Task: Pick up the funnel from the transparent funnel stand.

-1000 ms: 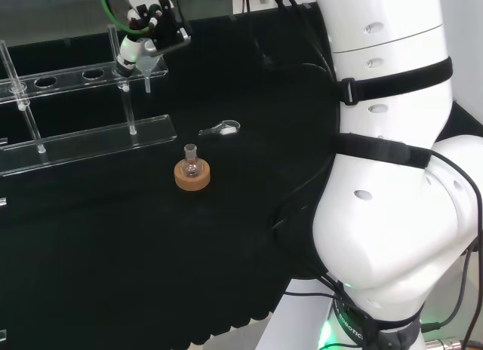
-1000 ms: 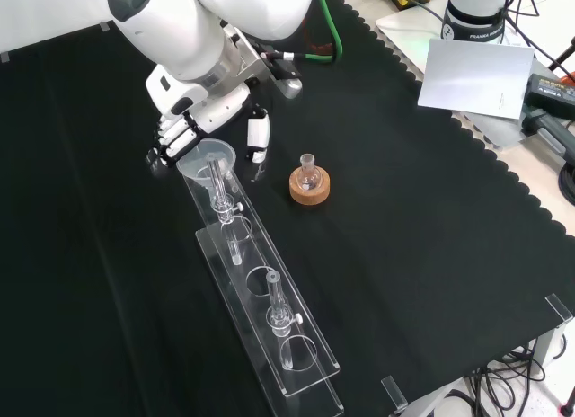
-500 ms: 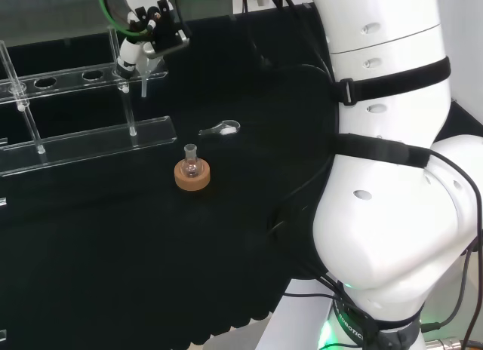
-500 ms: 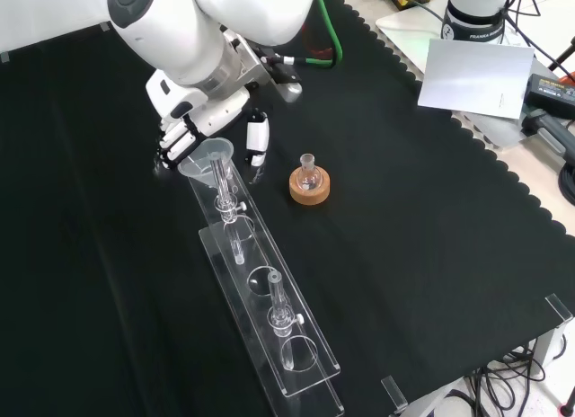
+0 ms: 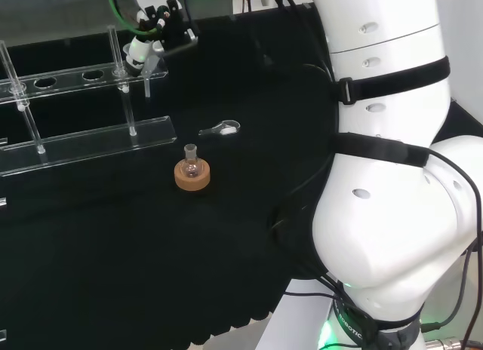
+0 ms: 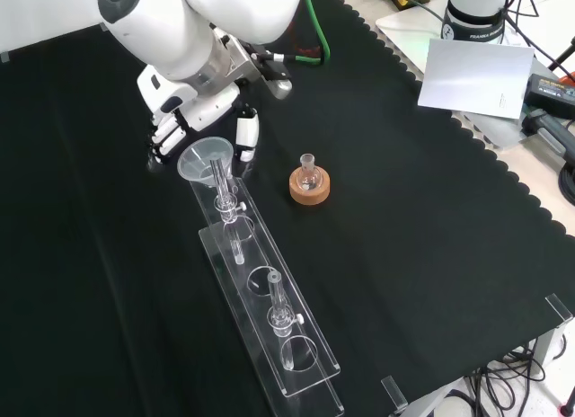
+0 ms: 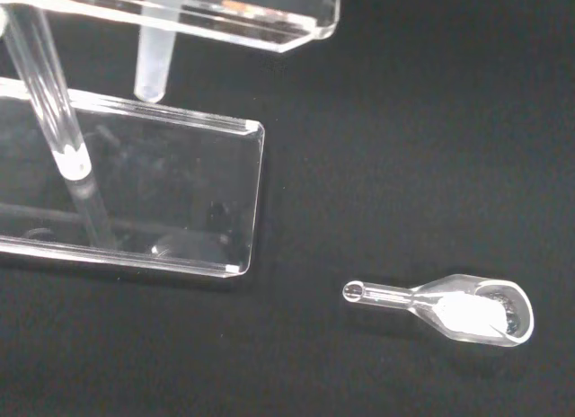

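I am seeing even, bright room light falling from above, and the black cloth (image 6: pixel 422 219) is soaking it up, so shadows are barely registering in the head and front views. The white arm links (image 5: pixel 392 139) are running close to washed out in the head view, with soft grey shading along their undersides. The clear stand (image 6: pixel 260 300) is catching thin bright lines along its edges. In the wrist view the stand's base plate (image 7: pixel 135 183) is looking dark with bright edges, and the small glass scoop (image 7: pixel 454 309) is throwing a white highlight. A green glow is showing at the arm's base (image 5: pixel 328 336).
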